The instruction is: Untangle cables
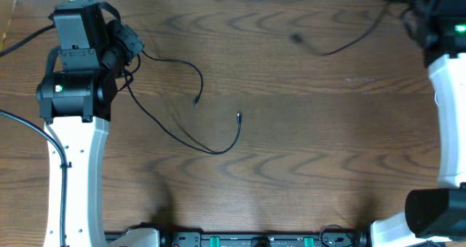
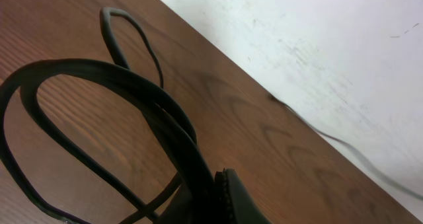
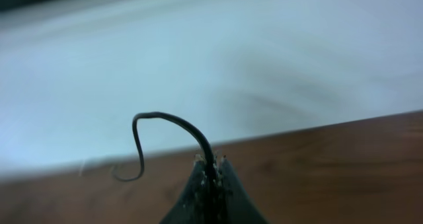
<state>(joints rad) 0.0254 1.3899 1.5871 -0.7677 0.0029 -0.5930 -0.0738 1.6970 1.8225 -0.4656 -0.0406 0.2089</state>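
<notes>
**Fig. 1.** Near the far left corner of the counter (image 1: 291,167), the left gripper (image 1: 129,44) is closed on the long black cable (image 1: 175,134), presumably to anchor it. Its two plug ends are left lying free toward the counter's middle. At the far right corner, the right gripper (image 3: 211,174) is pinched shut on the shorter cable (image 1: 325,53). This cable is held out toward that corner, so the two cables lie apart with no crossing visible.

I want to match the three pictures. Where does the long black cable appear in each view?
Overhead: the black cable lies left of centre, its two loose ends near the middle.
Left wrist: it fills the lower left as large loops.
Right wrist: not in it; the thin cable there is another one.
Shared landmark: the brown wooden table, in all three.
</notes>
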